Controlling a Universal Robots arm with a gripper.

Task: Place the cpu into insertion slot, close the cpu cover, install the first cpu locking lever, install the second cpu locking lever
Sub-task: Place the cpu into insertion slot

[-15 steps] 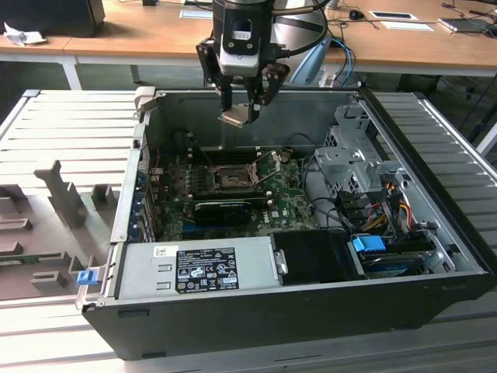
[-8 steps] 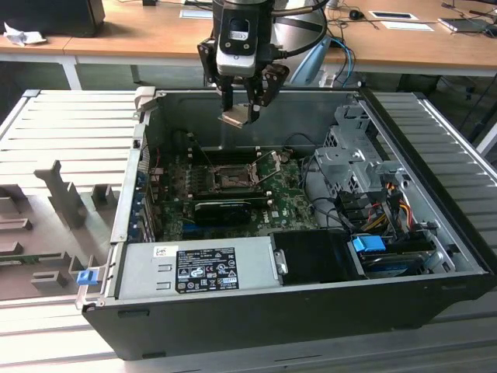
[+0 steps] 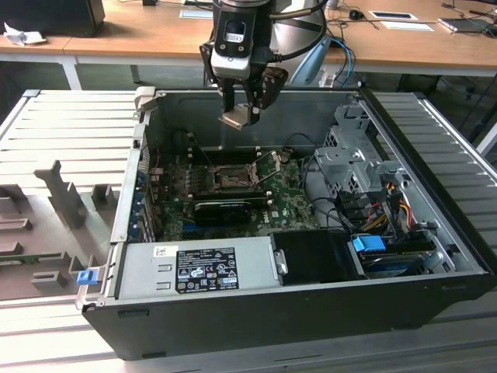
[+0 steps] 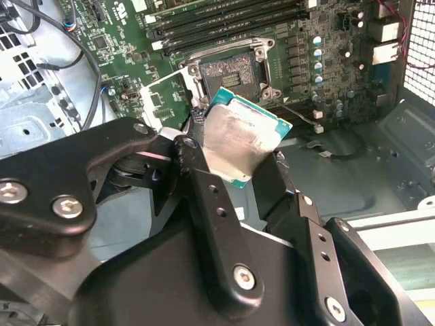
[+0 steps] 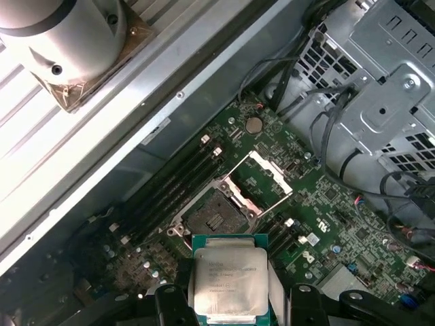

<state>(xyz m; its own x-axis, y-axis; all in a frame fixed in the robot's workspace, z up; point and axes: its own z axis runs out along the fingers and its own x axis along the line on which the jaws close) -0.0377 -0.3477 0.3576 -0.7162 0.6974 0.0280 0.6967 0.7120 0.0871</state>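
The cpu (image 4: 241,139) is clamped by two opposite edges in the tool (image 4: 234,166), its grey metal top turned toward both wrist views. It hangs well above the open computer case (image 3: 256,311), touching nothing else. The insertion slot (image 5: 212,216) lies bare almost straight below it on the green motherboard (image 3: 287,203), with the cpu cover (image 5: 272,172) swung up beside the slot.

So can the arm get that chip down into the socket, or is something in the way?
Probably yes. The tool holds the chip above the open case, the cover stands flipped open beside the socket, and the socket lies bare with nothing seen between it and the chip.
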